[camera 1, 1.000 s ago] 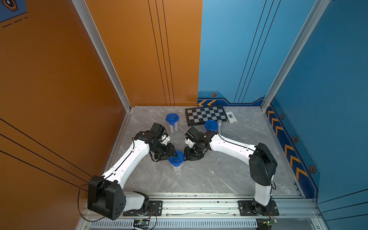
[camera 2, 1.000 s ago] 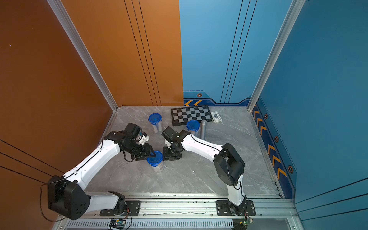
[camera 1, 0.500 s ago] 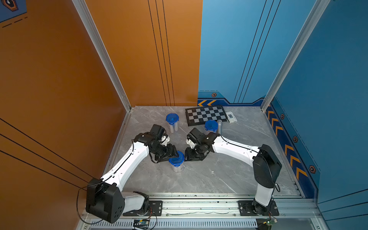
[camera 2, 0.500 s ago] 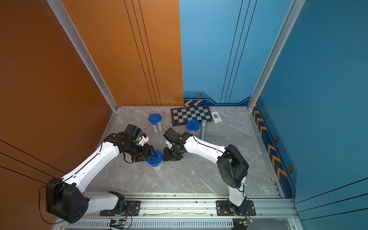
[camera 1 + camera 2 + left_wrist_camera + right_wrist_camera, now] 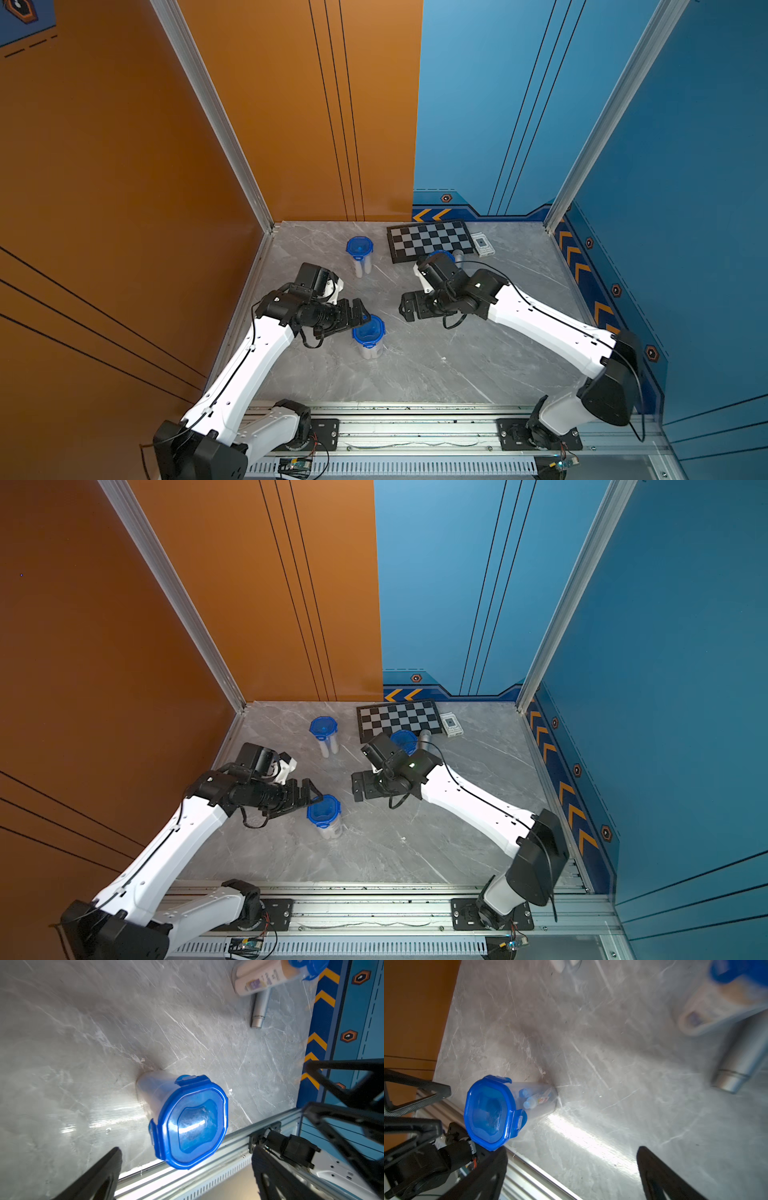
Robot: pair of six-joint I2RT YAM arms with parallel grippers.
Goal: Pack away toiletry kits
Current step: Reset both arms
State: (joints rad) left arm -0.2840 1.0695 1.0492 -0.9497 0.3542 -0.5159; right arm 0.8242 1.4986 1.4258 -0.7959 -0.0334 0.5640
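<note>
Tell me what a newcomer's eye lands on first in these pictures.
A blue-lidded clear cup stands mid-table between two white arms, the left pincer and right pincer both open and holding nothing. Behind them a chessboard lies by the back wall, with a second blue-lidded cup beside it toward the orange wall.

Far cup (image 5: pixel 406 738) body hidden behind R arm (image 5: pixel 469 804).
</note>
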